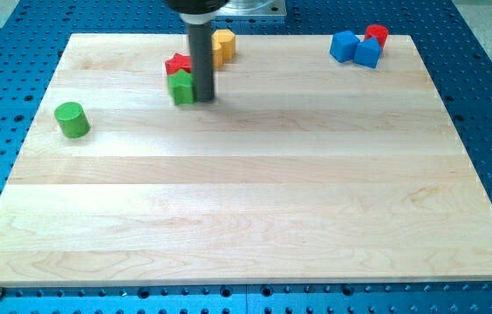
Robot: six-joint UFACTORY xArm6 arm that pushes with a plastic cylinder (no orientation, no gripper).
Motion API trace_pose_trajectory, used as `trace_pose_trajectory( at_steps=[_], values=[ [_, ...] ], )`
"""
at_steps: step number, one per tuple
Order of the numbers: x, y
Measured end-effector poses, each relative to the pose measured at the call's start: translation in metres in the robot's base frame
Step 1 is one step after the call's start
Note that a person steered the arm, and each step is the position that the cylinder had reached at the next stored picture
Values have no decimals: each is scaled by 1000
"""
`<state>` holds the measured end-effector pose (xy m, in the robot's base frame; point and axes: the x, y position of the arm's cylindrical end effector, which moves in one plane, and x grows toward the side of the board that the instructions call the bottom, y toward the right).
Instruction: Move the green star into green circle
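Observation:
The green star (181,87) lies near the top of the wooden board, left of centre. My tip (204,98) stands right beside it, touching its right side. The green circle (71,119), a short green cylinder, sits far off at the view's left, lower than the star. A red block (177,64) touches the star's upper edge; its shape is partly hidden by the rod.
A yellow block (222,45) sits just right of the rod near the top edge. Two blue blocks (344,45) (368,54) and a red cylinder (376,35) cluster at the top right. The wooden board (246,201) lies on a blue perforated table.

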<state>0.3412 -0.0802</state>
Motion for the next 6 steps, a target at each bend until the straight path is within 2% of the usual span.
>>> trace_pose_trajectory(
  at_steps=[1, 2, 3, 4, 5, 6],
  values=[
    [1, -56],
    [1, -86],
    [-1, -84],
    [-38, -77],
    [-56, -81],
    [-32, -124]
  ],
)
